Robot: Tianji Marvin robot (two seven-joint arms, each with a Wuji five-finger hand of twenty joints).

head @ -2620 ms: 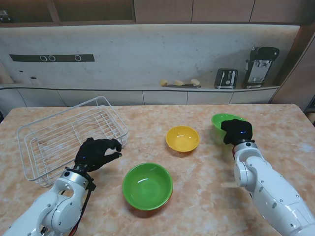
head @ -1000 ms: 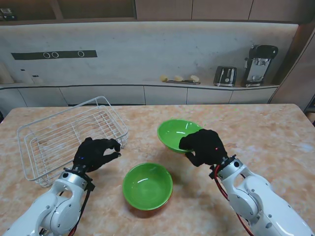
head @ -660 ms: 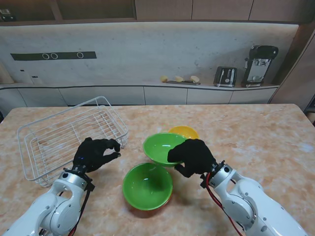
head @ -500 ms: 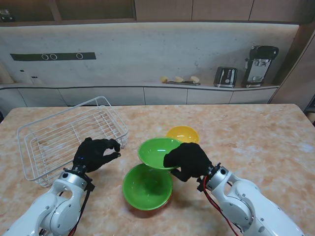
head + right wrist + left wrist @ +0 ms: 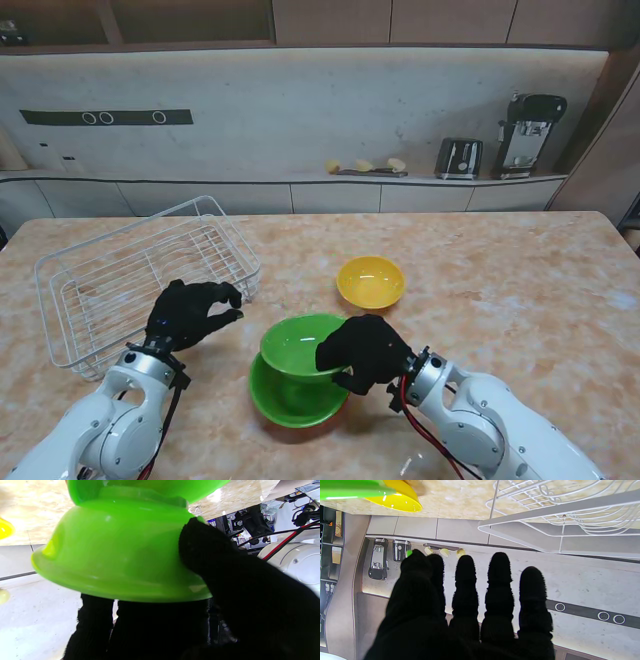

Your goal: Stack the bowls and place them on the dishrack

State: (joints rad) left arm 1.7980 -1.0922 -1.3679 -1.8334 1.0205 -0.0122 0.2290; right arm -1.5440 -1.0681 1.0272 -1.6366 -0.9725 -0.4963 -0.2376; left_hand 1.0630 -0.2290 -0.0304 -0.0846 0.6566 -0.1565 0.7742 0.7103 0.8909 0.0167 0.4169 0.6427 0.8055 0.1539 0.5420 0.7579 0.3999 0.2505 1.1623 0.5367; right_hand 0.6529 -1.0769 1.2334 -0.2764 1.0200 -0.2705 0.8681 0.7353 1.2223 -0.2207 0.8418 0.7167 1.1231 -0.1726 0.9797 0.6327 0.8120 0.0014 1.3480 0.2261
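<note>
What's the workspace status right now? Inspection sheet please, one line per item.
Surface: marble-pattern table, dry as far as visible.
Job's things: held green bowl sits in or just over the lower green bowl; contact not clear. Yellow bowl stands alone, farther from me. White wire dishrack on the left holds no bowls.
Clutter: nothing seen on the table.
Hands: right hand gripping the held bowl's rim; left hand beside the dishrack, fingers loosely curled, holding nothing.
Cables: red and black leads along the right forearm, off the bowls.
Surroundings: back counter with toaster, coffee machine, small pale items.
</note>
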